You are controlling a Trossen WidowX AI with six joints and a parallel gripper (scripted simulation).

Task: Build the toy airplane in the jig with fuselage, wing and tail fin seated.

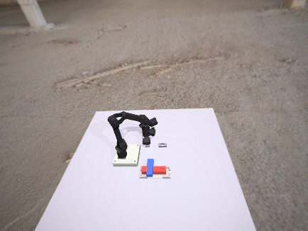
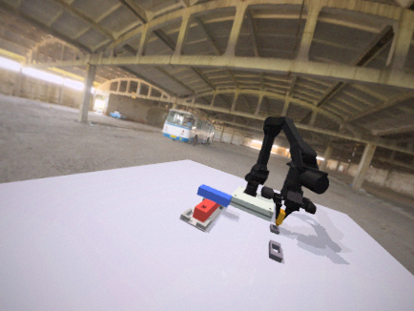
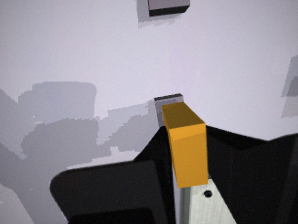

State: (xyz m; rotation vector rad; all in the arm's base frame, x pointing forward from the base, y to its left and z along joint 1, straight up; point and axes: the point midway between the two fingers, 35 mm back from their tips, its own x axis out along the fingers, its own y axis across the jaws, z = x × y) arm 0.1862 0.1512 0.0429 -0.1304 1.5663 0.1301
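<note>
The red fuselage [image 1: 160, 170] [image 2: 206, 210] lies in the pale cradle [image 1: 166, 176] [image 2: 191, 220]. The blue wing [image 1: 150, 167] [image 2: 214, 195] lies crosswise on top of the fuselage, near one end. A small socket opening shows in the fuselage top near the other end. My gripper [image 1: 146, 142] [image 2: 282, 211] [image 3: 177, 129] is shut on the orange tail fin [image 2: 279, 218] [image 3: 190, 157], which stands upright over its small grey holder [image 2: 275, 229] [image 3: 161, 109]. The fin's foot looks a little above the holder. The fingers hide the fin in the top view.
A second grey holder [image 1: 162, 144] [image 2: 276, 251] [image 3: 169, 5] with an open middle stands on the table beside the fin's holder. The arm's pale base plate [image 1: 126, 161] [image 2: 253, 202] [image 3: 212, 207] is close to the gripper, between the arm and the cradle's side.
</note>
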